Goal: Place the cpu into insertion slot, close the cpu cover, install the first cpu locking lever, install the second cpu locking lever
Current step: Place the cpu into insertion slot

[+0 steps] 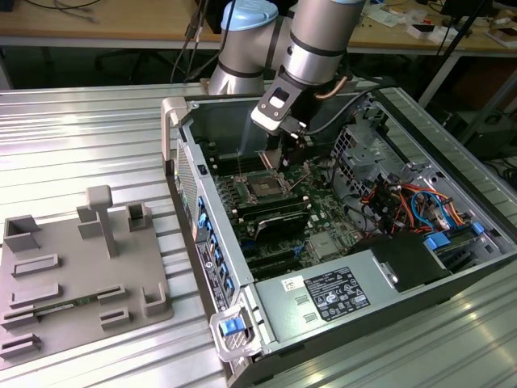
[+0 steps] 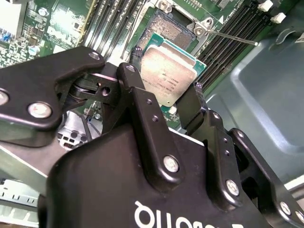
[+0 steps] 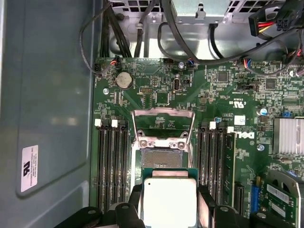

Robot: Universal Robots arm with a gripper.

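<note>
You have a big ridged metal table (image 1: 81, 137). The open computer case (image 1: 182, 145) lies on it, and the insertion slot (image 1: 265, 187) sits inside the case. Your robot arm (image 1: 319, 40) reaches down into the case, right above the slot. The green board (image 1: 323, 234) lies flat on the case floor, all around the slot. A grey plastic holder (image 1: 73, 275) rests on the table outside the case. It is well apart from the slot, toward the exterior view's left.

Your gripper (image 2: 164, 92) hangs just above the slot. Its two black fingers (image 2: 135, 95) press on two sides of the cpu (image 2: 166, 78), so it is clamped tight on the chip. Long black memory slots (image 3: 111, 166) run along both sides of the insertion slot.

The cpu cover (image 3: 163, 113) is flipped open. It lies back on the side of the slot away from the chip. The slot is bare, and you can see its dark middle and silver rim.

The cpu is up in the air, close to the slot, with its silver top showing in both wrist views. It is not in the slot yet. A thin metal lever (image 2: 232, 37) sticks out from the slot's rim. A small round battery (image 3: 124, 80) sits past the open cover, farther from the slot.
</note>
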